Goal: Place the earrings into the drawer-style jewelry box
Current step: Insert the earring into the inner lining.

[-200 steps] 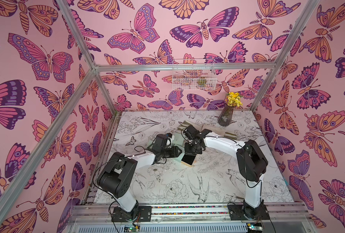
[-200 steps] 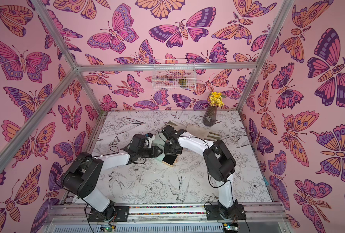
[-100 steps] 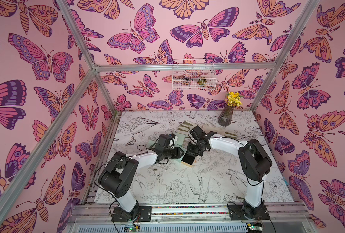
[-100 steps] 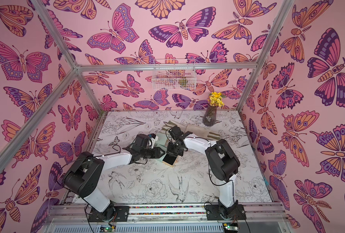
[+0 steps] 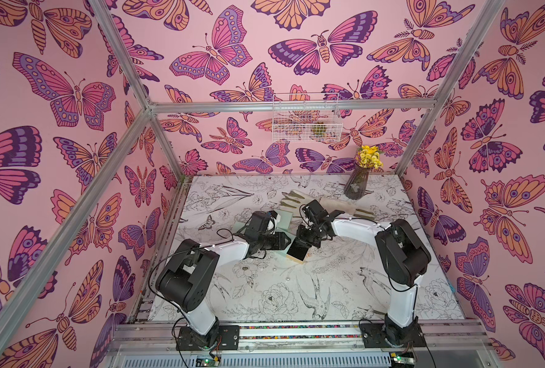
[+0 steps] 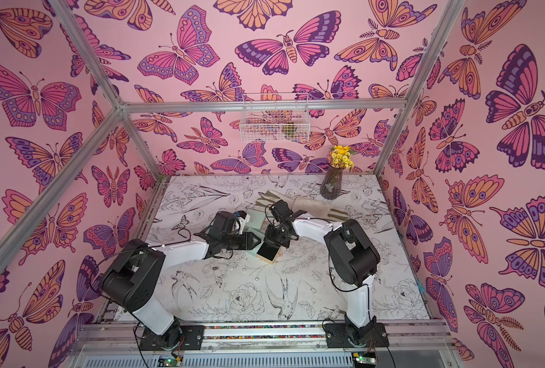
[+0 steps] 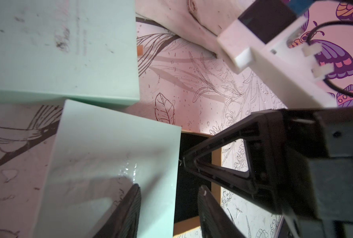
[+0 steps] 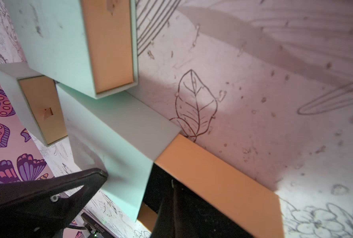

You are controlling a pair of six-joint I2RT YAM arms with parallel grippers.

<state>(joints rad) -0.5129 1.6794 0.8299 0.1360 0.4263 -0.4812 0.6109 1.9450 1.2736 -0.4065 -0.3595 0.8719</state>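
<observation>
Right arm's elbow has swung slightly right since a second ago; mint-green cardboard drawer-style jewelry box [image 8: 120,134] sits mid floral-print table [image 5: 265,286], black-lined tan drawer [image 5: 297,251] pulled out nearward; earrings too small to tell; right gripper [image 7: 184,162] pinched closed over drawer; left gripper [image 7: 169,186] part-open astride box edge, can't tell if gripping

Matt paperboard jewelry box [image 7: 109,154], scuffed printed tabletop [image 5: 296,286], brushed metal frame [image 5: 217,107], ribbed glass vase [image 5: 355,186]

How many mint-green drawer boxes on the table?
3. One mint-green cardboard drawer box, tan drawer pulled out, in front; two closed boxes just behind it. Others may be hidden.
</observation>
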